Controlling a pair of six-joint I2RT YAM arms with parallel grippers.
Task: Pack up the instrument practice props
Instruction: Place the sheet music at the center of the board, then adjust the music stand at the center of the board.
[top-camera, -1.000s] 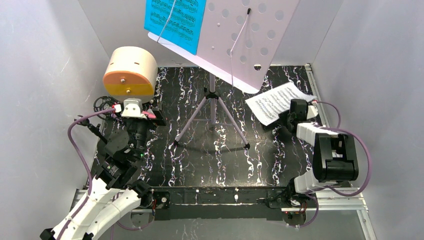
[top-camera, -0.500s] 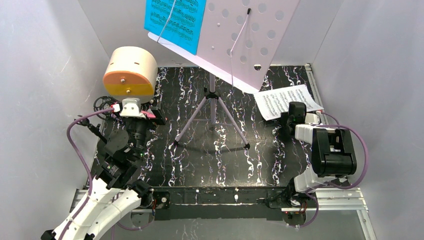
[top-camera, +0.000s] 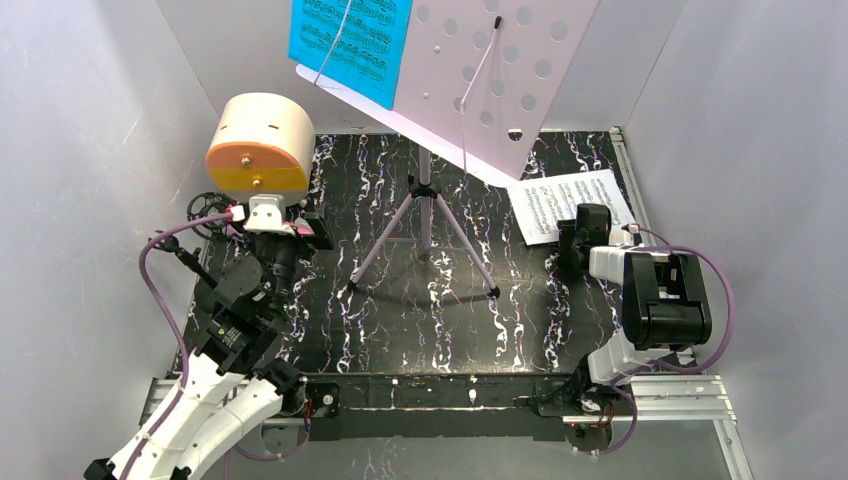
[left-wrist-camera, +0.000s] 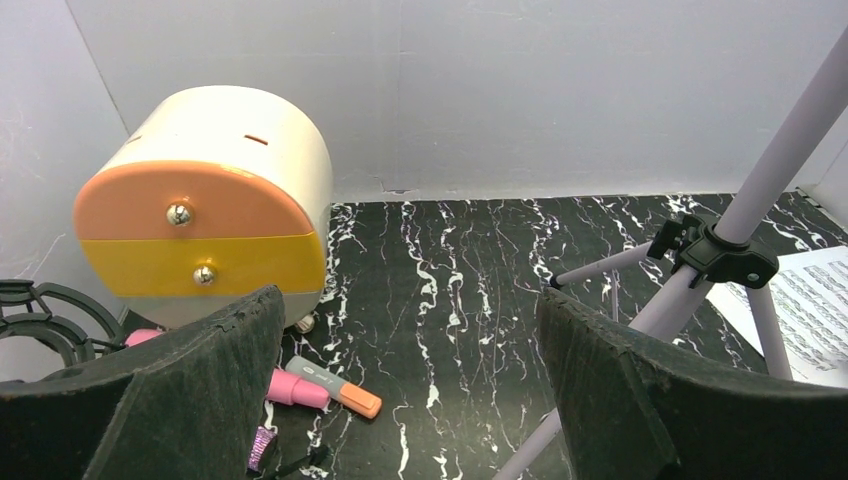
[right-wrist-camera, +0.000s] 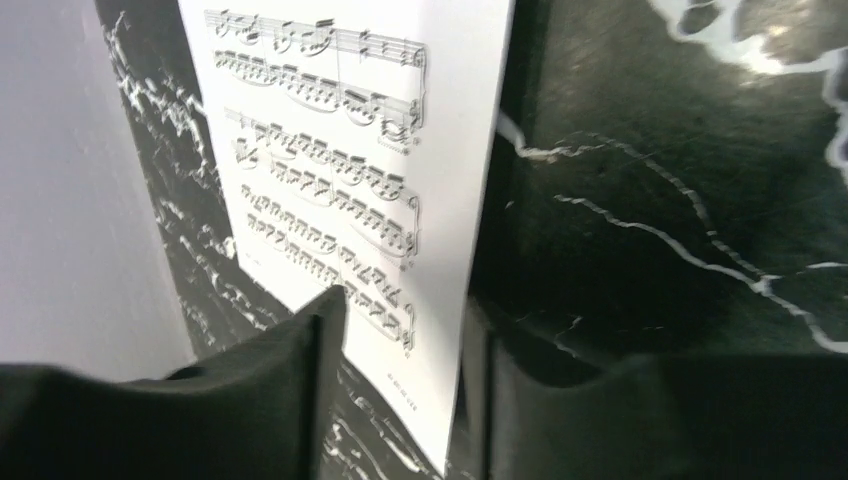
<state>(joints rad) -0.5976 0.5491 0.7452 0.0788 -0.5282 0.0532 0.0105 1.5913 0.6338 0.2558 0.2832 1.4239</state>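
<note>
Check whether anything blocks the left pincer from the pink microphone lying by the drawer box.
Nothing visible does. The left pincer stands open, and the pink microphone lies on the table well below its fingers, in front of the drawer box. The music stand is off to the right.

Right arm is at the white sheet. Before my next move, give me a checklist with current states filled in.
1. Fingers of the right gripper parted around the white sheet music: ok, its near corner sits in the gap, unpinched.
2. That sheet down on the table: ok.
3. The left gripper open and empty: ok.
4. The drawer box open for packing: not ok, both drawers shut.
5. The blue sheet music off the music stand: not ok, it sits on the stand.
6. The pink microphone within view: ok, lying on the table by the box.
</note>
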